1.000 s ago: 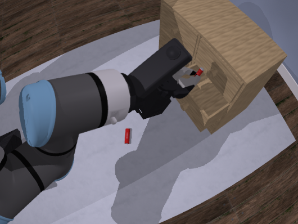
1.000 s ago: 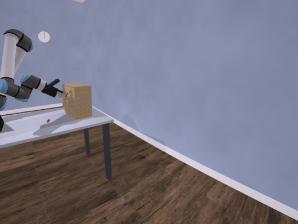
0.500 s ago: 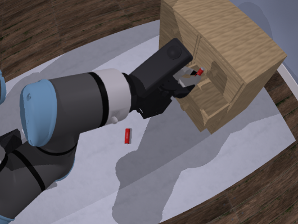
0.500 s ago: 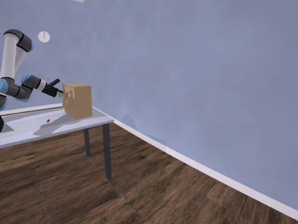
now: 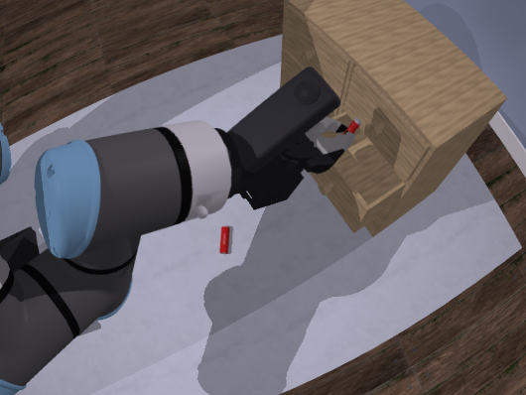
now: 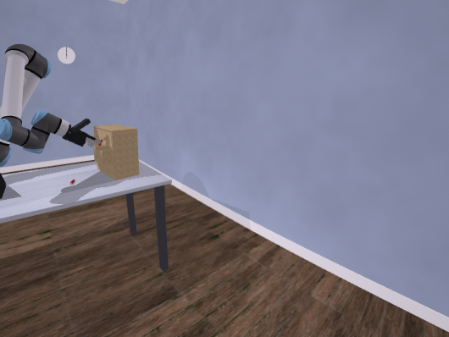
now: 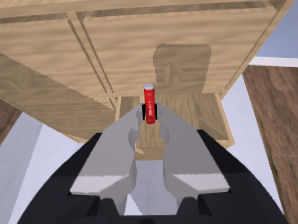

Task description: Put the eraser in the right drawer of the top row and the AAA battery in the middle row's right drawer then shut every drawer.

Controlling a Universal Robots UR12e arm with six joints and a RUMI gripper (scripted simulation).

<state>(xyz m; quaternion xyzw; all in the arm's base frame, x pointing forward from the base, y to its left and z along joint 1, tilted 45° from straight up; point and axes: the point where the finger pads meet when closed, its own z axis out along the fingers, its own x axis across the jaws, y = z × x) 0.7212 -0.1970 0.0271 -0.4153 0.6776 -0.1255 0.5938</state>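
The bench [image 5: 447, 243] [image 6: 146, 179] [image 7: 252, 150] carries the wooden chest [image 5: 397, 55] [image 6: 127, 152] [image 7: 45, 45], which is stood upright near the end edge by the wall. In its middle row, the right drawer [image 5: 384, 203] [image 6: 101, 155] is pulled out; above it, the top-row right drawer [image 5: 367, 99] [image 6: 108, 135] [image 7: 225, 55] is shut.

The gripper [image 5: 347, 134] [image 6: 98, 144] [image 7: 150, 104] is held just in front of the chest, its fingers closed narrowly on a slim red battery [image 5: 353, 126] [image 7: 149, 97], taken to be the AAA. A second red battery [image 5: 224, 240] [image 6: 72, 182] is left lying between the bench's two long edges, farther from the end edge than the chest. The eraser cannot be seen; whether it has been put away cannot be told.

The step in hand is judged to be the AAA's delivery to the middle row. The battery should be centred over the opening, clear of the upper drawer front, lowered a little and let go. The gripper should then be backed away before the drawer is pushed in gently, so that the chest is not shifted or turned.
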